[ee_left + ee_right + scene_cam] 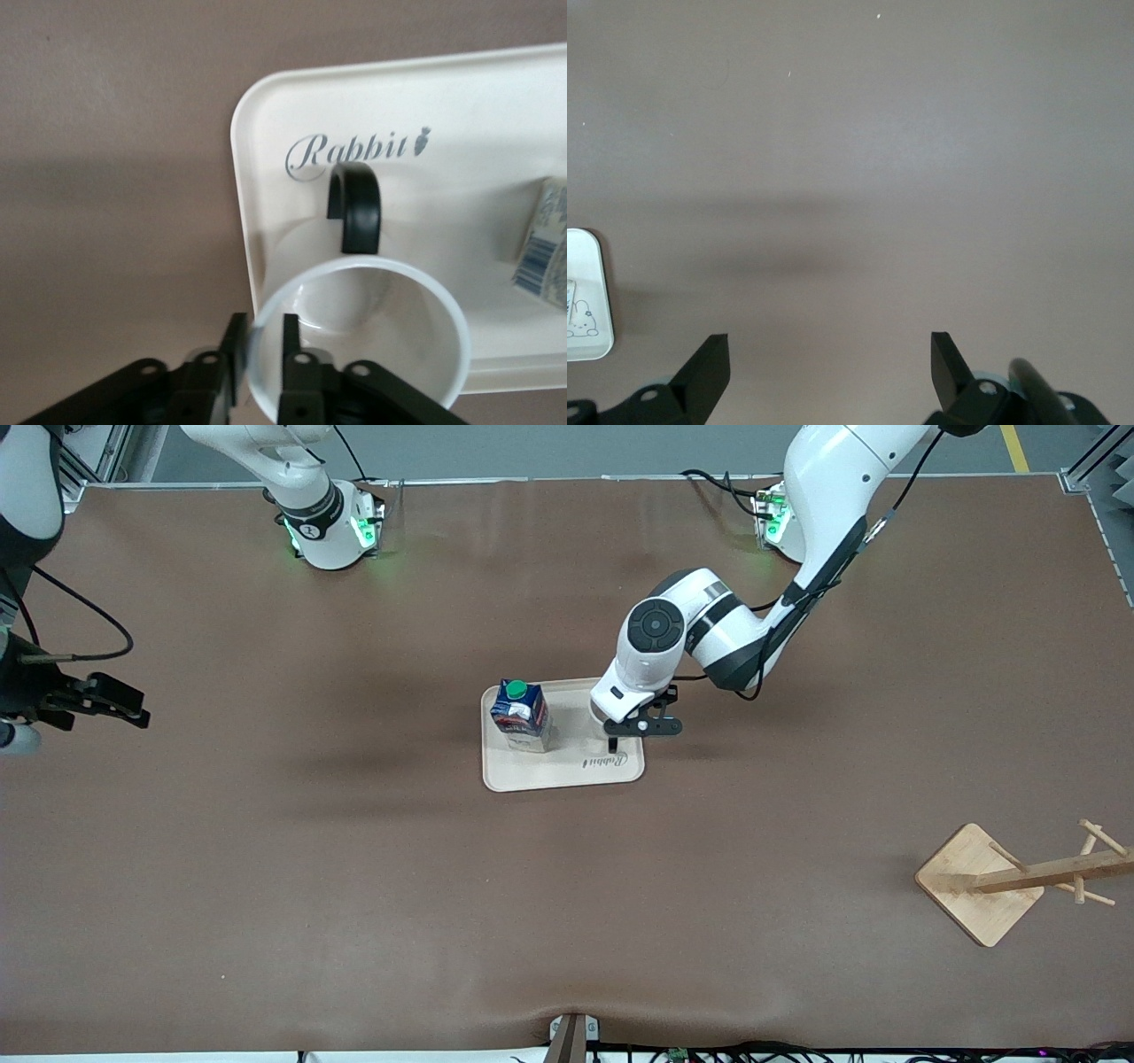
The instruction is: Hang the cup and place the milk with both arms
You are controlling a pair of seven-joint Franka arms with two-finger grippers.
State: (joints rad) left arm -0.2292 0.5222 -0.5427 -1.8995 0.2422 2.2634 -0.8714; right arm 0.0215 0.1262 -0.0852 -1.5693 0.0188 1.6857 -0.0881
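Cup [372,345], a small white mug with black loop handle, sits on the cream plastic tray [567,772] beside the dark blue milk carton [521,713]. Left gripper [261,350] pinches its rim; lift straight up, gently. Right gripper [828,363] waits spread, away from the tray.

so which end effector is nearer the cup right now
Left. The left end effector is at the cup on the tray, its fingers pinching the cup's rim. The right end effector is open over bare table at the right arm's end.
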